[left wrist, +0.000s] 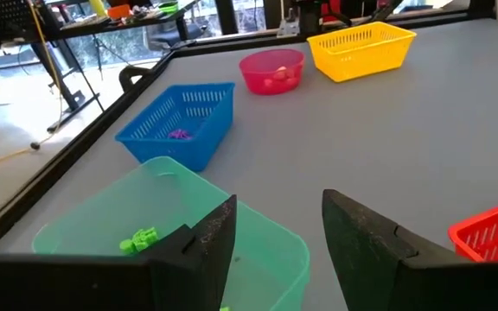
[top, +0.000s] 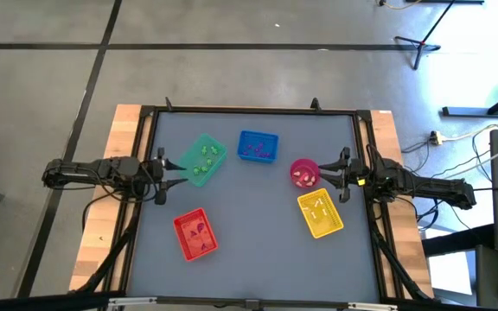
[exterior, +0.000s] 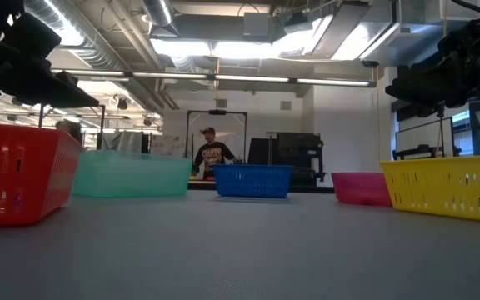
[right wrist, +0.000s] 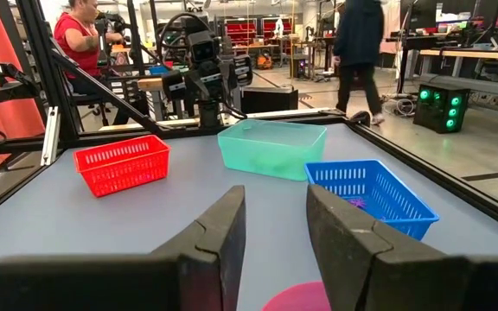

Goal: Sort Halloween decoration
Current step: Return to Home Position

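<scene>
Five containers on grey table (top: pixel 249 268); clock read from table centre, high view. Green tray (top: pixel 194 149) at 10, green trinkets (top: pixel 206 160) inside. Blue tray (top: pixel 258 134) at 12, holds purple trinkets (top: pixel 254 152). Pink bowl (top: pixel 299 162) at 2, pinkish trinkets (top: pixel 302 179) inside. Yellow tray (top: pixel 302 207) at 4, white trinkets (top: pixel 318 207) inside. Red tray (top: pixel 180 238) at 8, small dark pieces (top: pixel 197 231) inside, colour unclear. Left gripper (top: pixel 178 168) at 9 of green tray, beside rim, fingers spread, empty. Right gripper (top: pixel 322 171) at 3 of pink bowl, fingers apart, empty.
</scene>
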